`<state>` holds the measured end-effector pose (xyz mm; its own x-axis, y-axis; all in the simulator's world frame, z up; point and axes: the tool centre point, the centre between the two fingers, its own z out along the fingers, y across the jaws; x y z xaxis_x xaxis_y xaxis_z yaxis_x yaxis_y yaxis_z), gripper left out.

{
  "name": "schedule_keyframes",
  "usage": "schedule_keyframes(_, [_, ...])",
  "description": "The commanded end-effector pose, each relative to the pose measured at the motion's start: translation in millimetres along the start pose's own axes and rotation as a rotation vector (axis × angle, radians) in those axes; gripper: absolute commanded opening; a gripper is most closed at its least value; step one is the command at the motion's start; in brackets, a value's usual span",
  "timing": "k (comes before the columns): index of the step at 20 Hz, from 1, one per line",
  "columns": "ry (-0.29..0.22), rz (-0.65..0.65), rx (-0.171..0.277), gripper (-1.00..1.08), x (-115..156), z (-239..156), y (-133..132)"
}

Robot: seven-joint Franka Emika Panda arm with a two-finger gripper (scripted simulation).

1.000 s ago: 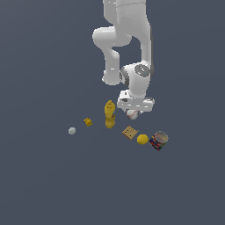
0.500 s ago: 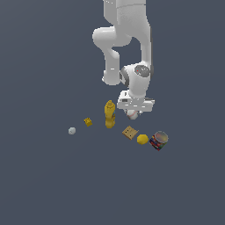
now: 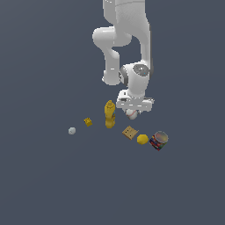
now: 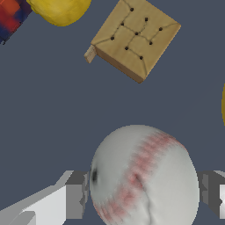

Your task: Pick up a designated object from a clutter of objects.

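The gripper [image 4: 143,193] is bracketing the baseball [image 4: 143,176], with one finger [image 4: 74,195] sitting at one flank of the ball and the opposite finger at the other; the dark pads are lying against or just beside the leather, so the fingers are judged to be pinching the ball, although firm contact on the far side cannot be confirmed. In the exterior view the baseball [image 3: 131,113] is showing just beneath the gripper [image 3: 133,110], between the fingers. Compared with the renders from a second and half a second ago, the arm and hand are occupying almost the same place, with no clear rise, which suggests that the closing step is finishing and the lift is not yet under way. Beyond the fingertips the cracker-like square [image 4: 134,37] is lying apart from the ball, with the lemon [image 4: 59,9] and the labelled can [image 4: 11,17] farther out. The yellow bottle [image 3: 110,114] is standing near the fingers, so a straight upward lift appears advisable.
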<state>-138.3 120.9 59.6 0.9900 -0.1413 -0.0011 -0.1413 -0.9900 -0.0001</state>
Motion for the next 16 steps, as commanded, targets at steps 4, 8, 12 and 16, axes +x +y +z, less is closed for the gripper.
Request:
schedule_keyframes(4, [0.002, 0.001, 0.001, -1.0, 8, -18, 15])
schedule_keyframes(8, [0.001, 0.0, 0.002, -1.0, 16, -39, 32])
schedule_keyframes(12, [0.001, 0.0, 0.004, -1.0, 27, -66, 55])
schedule_keyframes(16, [0.0, 0.0, 0.005, -1.0, 39, -98, 82])
